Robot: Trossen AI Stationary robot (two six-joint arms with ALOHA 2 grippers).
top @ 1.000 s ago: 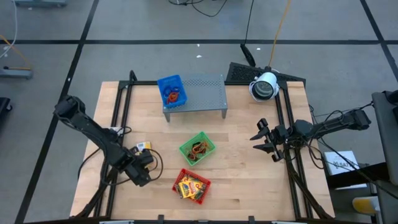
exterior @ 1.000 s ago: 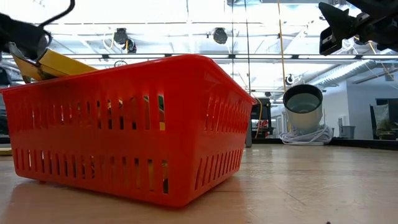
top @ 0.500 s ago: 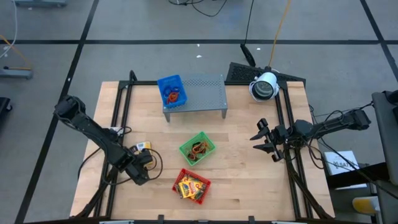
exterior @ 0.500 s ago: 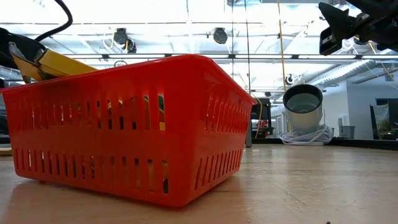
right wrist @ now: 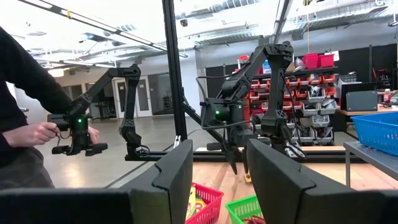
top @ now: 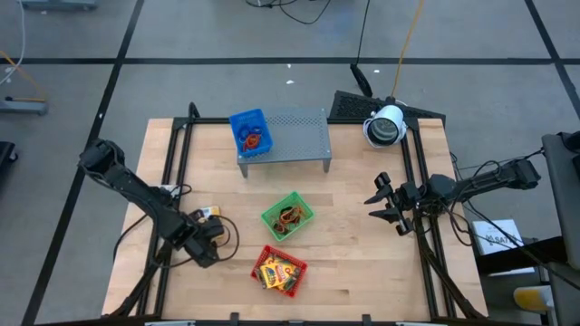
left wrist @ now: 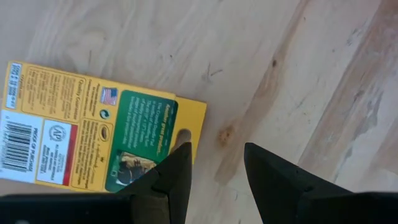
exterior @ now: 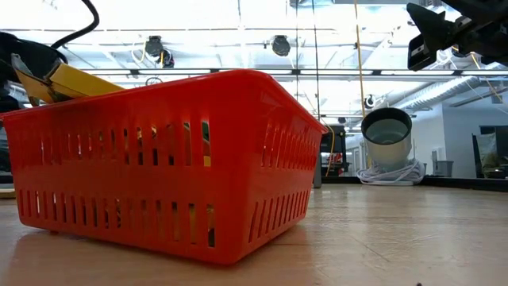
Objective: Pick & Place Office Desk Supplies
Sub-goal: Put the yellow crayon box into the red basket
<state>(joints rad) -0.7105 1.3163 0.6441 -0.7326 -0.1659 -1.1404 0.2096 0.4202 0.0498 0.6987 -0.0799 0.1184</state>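
A flat yellow packet (left wrist: 93,137) with a green panel and a barcode lies flat on the wood; in the high view the packet (top: 208,214) sits left of the green tray. My left gripper (left wrist: 214,155) hangs open over the packet's green end, one fingertip (left wrist: 180,152) above its edge, and the finger's shadow falls on the packet. In the high view my left gripper (top: 207,232) is at the table's near left. More yellow packets (top: 276,270) lie in the red tray (top: 296,283). My right gripper (top: 378,201) waits open at the right side.
The green tray (top: 304,206) holds rubber-band loops. The blue tray (top: 237,121) stands on the grey perforated rack (top: 299,138) at the far side. A white lamp-like object (top: 385,125) sits at the far right. A person (right wrist: 25,112) stands beyond the table's near side.
My left arm has shifted slightly over the yellow packet; in the low view its wrist and cable show farther into the picture. The packet lies where it was.
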